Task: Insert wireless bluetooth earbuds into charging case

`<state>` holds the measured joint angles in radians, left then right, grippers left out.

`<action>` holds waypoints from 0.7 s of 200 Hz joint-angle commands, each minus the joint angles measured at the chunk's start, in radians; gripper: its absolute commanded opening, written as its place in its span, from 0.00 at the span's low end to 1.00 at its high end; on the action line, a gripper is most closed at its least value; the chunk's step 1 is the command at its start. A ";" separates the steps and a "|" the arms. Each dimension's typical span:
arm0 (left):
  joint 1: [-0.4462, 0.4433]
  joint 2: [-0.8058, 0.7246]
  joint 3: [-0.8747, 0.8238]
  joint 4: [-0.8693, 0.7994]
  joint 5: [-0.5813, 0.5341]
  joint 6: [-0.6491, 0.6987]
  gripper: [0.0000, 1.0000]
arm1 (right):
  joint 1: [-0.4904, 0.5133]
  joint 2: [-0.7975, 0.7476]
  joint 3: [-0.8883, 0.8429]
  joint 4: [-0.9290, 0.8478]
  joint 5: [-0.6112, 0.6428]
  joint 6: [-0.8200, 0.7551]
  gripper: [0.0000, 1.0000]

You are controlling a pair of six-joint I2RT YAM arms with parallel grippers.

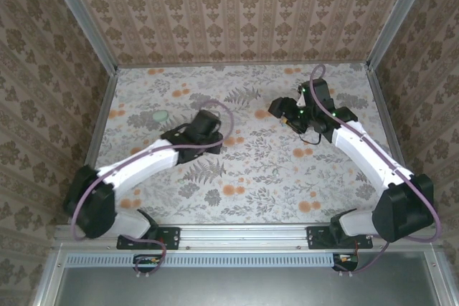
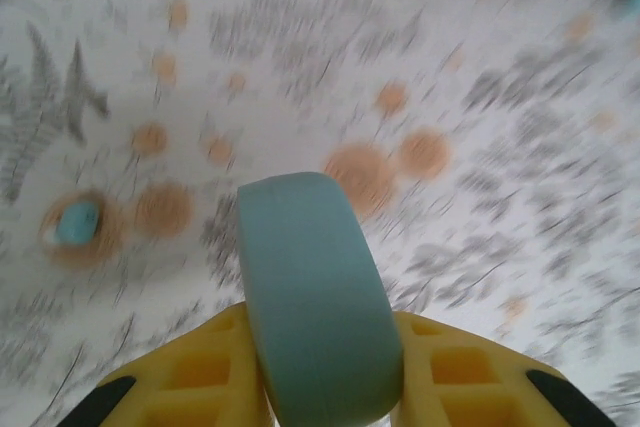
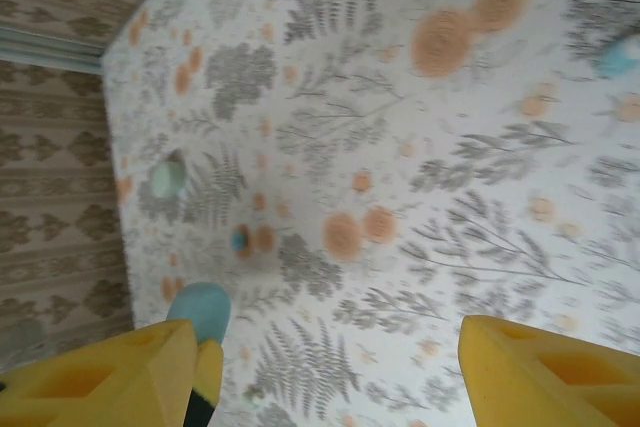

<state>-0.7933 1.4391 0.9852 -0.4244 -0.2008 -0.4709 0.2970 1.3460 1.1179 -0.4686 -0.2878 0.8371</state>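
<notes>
- The left hand [image 2: 322, 332] is clamped on the charging case [image 2: 310, 267]. Its yellow fingers [image 2: 195, 372] press against both flanks of the smooth teal-blue oval.
- In the left wrist view the case stands on edge between those fingers, with its rounded end towards 12 o'clock, above the flowered desk [image 1: 272, 177].
- The right hand [image 3: 330, 347] stands wide, with one yellow finger at 7 o'clock and the other at 5 o'clock of the right wrist view. Only bare desk lies between them, and it holds nothing.
- In the top view the right hand [image 1: 285, 112] hangs at 3 o'clock of the left hand [image 1: 204, 123], and the two are well apart.
- One earbud [image 2: 78, 222] lies on an orange blotch [image 2: 85, 232] at 9 o'clock of the case. It is tiny, teal and blurred.
- The right wrist view shows that earbud [image 3: 240, 239] just beside an orange blotch.
- A second earbud [image 3: 615, 55] lies far off at 2 o'clock, near the frame's edge.
- A pale mint-green piece [image 1: 159, 115], oval and flat on the desk, lies at 9 o'clock of the left hand in the top view.
- In the right wrist view the mint-green piece [image 3: 167, 177] is at 10 o'clock of the nearer earbud and apart from it.
- Whether the mint-green piece belongs to the case cannot be told.
</notes>
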 commanded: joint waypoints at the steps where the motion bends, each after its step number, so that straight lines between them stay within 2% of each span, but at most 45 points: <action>1: -0.071 0.165 0.151 -0.358 -0.234 -0.060 0.15 | -0.033 -0.031 -0.009 -0.144 0.038 -0.126 0.71; 54: -0.195 0.590 0.535 -0.800 -0.450 -0.173 0.15 | -0.138 -0.084 -0.027 -0.220 0.040 -0.212 0.71; 72: -0.218 0.670 0.590 -0.852 -0.464 -0.191 0.15 | -0.169 -0.107 -0.039 -0.230 0.042 -0.231 0.71; 108: -0.239 0.729 0.610 -0.840 -0.432 -0.190 0.19 | -0.212 -0.135 -0.041 -0.257 0.057 -0.261 0.71; 119: -0.243 0.746 0.624 -0.846 -0.430 -0.189 0.24 | -0.218 -0.136 -0.036 -0.265 0.062 -0.270 0.71; 140: -0.252 0.779 0.652 -0.866 -0.431 -0.186 0.41 | -0.225 -0.136 -0.027 -0.274 0.066 -0.280 0.71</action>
<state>-1.0328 2.1857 1.5867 -1.2209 -0.6106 -0.6357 0.0807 1.2289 1.0851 -0.6956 -0.2474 0.5964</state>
